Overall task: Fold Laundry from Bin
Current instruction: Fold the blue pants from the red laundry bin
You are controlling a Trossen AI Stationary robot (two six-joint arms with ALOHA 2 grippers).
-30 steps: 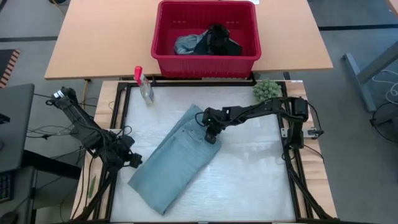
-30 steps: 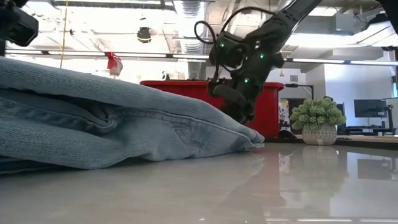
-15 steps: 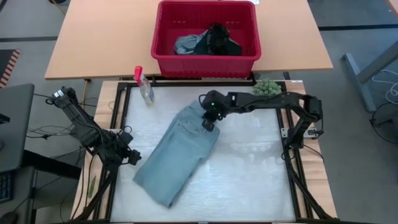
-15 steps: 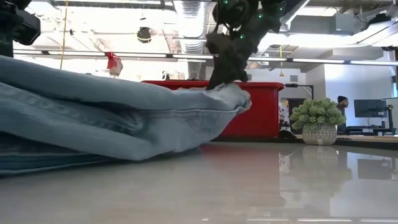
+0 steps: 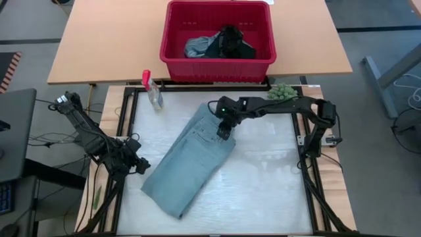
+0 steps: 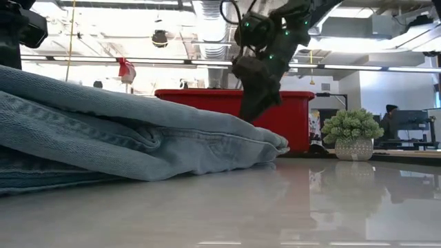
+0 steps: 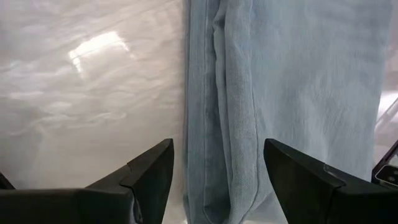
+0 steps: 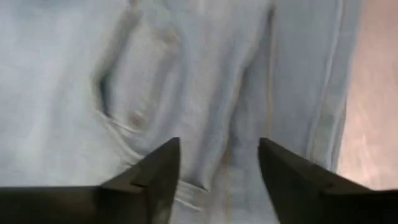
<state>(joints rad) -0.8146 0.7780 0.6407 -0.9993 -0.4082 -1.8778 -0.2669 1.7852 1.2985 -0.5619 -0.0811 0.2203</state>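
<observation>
Your right pincer [image 5: 223,130] sits over the upper end of the folded denim garment [image 5: 187,161], its two fingers [image 8: 149,180] spread apart with nothing between them. In its wrist view the cloth lies flat and creased beyond the fingertips, with a seam and a small pucker showing in the gap. From the low view the pincer [image 6: 249,110] points down at the top of the denim, close above it; whether a fingertip brushes the fabric you cannot tell.

The denim lies folded into a long strip on the pale counter [image 5: 263,191], running on a slant from near the middle of the far edge down toward the near left corner. Its near end stops short of the counter's front edge.

Your left pincer [image 5: 139,166] waits at the left edge of the counter, just beside the lower end of the denim. Its fingers [image 7: 146,177] stand wide and hold nothing; the wrist view looks between them onto the garment's folded edge and the bare counter beside it.

Beyond the far edge, on the wooden table, the red bin [image 5: 218,41] holds the rest of the laundry [image 5: 220,45], a grey-blue piece and a dark one bunched together. A small spray bottle [image 5: 152,90] with a red top stands at the counter's far left corner, and a small potted green plant [image 5: 282,93] sits at the far right corner.
</observation>
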